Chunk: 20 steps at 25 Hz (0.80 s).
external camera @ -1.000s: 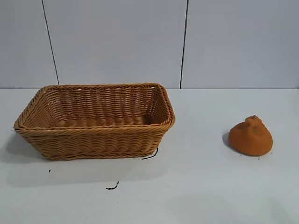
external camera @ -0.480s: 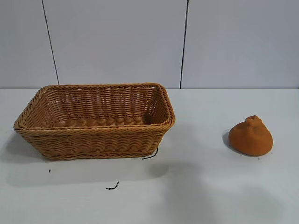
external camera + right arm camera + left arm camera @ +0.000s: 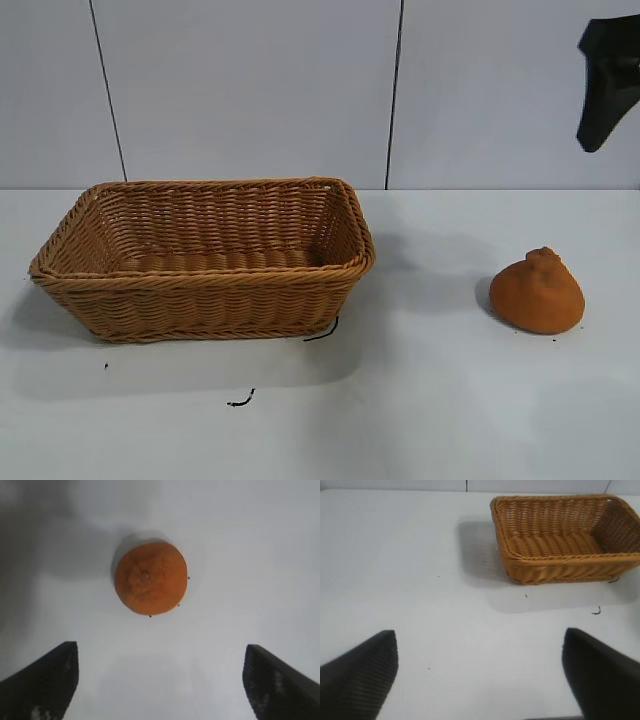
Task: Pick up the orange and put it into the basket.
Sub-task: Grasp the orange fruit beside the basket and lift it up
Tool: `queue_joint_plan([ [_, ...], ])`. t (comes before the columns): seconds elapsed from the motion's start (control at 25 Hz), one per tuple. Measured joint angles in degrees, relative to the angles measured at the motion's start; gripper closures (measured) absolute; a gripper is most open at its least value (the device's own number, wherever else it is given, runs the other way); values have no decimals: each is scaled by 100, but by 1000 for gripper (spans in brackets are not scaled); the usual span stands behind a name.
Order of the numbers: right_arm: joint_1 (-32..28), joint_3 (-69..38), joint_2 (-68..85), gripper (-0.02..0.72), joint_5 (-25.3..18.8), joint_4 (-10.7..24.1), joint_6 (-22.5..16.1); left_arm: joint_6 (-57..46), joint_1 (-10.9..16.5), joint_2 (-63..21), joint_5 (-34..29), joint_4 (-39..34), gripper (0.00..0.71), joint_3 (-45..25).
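Observation:
The orange [image 3: 537, 292], a dull-orange lump with a knobby tip, lies on the white table at the right; it also shows in the right wrist view [image 3: 150, 578]. The wicker basket [image 3: 205, 295] stands at the left and is empty; it also shows in the left wrist view [image 3: 560, 567]. My right gripper [image 3: 161, 652] is open and empty, high above the orange; one dark finger [image 3: 608, 85] shows at the exterior view's top right. My left gripper [image 3: 480, 640] is open and empty over bare table, apart from the basket, and out of the exterior view.
The white table [image 3: 420, 400] bears small black marks in front of the basket [image 3: 240, 401] and at its front corner [image 3: 322, 331]. A grey panelled wall [image 3: 250, 90] stands behind the table.
The right gripper's finger has come into the exterior view at the top right, and its shadow on the table has shifted. The orange and the basket have not moved.

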State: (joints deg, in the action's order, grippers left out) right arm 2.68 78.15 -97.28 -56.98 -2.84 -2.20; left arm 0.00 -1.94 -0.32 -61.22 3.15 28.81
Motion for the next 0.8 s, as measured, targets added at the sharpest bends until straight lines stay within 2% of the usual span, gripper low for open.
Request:
queue_joint_plan([
  [0.24,0,703,-1321,69,21,-180,132,0,0,0,0,0,71,0],
  [0.52,0,767,-2376,71,42,-186,143,0,0,0,0,0,71,0],
  [0.6,0,767,-2522,73,163,-186,143,0,0,0,0,0,71,0],
  [0.8,0,772,-2600,144,435,-195,143,0,0,0,0,0,71,0],
])
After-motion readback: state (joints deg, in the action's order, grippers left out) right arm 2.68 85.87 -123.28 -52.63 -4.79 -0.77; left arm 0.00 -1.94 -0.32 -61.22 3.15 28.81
